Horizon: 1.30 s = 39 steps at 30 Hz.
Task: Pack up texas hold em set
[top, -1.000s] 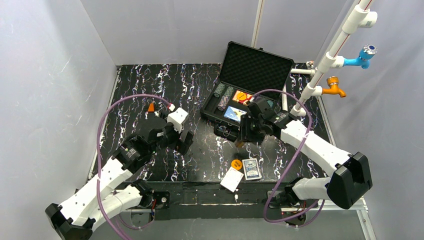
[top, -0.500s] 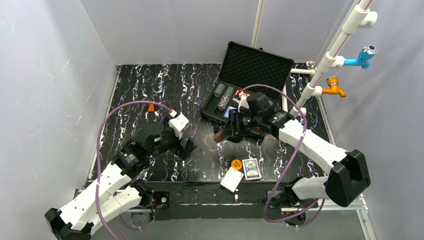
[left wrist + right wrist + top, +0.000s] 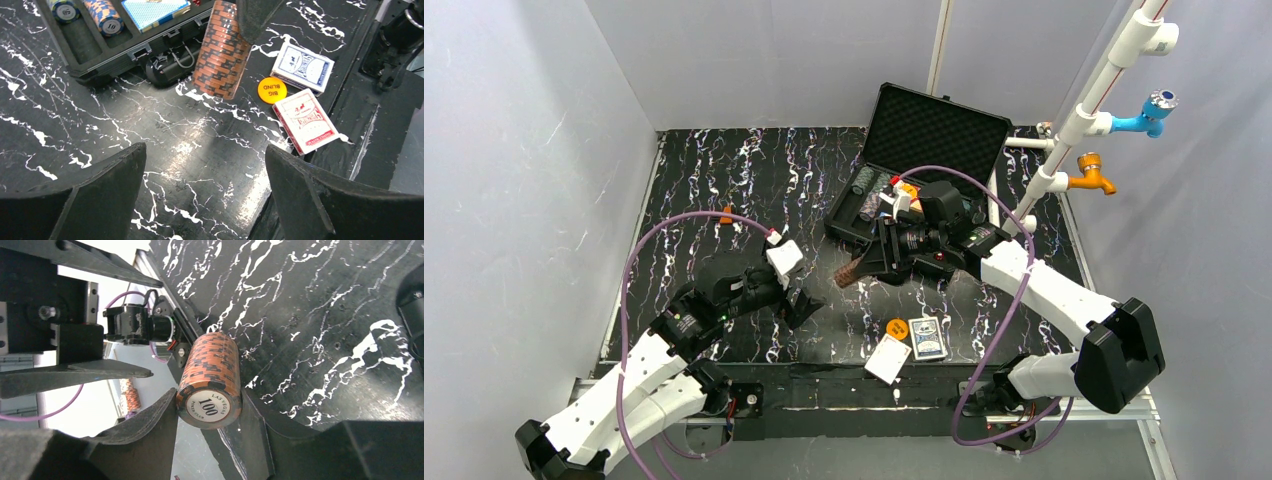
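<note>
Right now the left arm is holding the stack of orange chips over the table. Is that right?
Not quite: the right arm's jaws hold the stack of orange chips over the table. The right wrist view shows them clamped on it; the left jaws stand open and empty.

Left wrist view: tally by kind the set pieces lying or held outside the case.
Card decks: 2 (blue deck, red deck)
Orange disc: 1
Chip stack: 1, in the right end effector
Total: 4
</note>
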Each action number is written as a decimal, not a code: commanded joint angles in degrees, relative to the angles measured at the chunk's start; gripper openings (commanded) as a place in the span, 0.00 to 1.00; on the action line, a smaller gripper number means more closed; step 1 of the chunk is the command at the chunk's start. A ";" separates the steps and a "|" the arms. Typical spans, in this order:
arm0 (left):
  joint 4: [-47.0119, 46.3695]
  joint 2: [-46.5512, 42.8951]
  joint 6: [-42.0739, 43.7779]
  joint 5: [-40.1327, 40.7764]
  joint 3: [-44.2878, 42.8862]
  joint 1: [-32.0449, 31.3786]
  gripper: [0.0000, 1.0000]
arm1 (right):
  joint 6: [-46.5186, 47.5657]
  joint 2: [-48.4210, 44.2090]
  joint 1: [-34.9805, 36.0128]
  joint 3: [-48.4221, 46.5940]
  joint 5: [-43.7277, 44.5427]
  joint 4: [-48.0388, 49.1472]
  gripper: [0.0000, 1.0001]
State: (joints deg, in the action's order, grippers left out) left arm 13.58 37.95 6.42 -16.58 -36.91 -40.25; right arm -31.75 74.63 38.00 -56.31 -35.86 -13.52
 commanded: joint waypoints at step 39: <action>-4.44 1.89 1.80 -11.27 2.11 -1.39 0.57 | 2.02 6.59 11.82 -11.54 -7.64 2.50 0.01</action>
State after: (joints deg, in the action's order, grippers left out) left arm 8.32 39.81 7.49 -26.55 -34.94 -41.19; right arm -29.34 81.17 48.88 -63.96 -41.74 -13.85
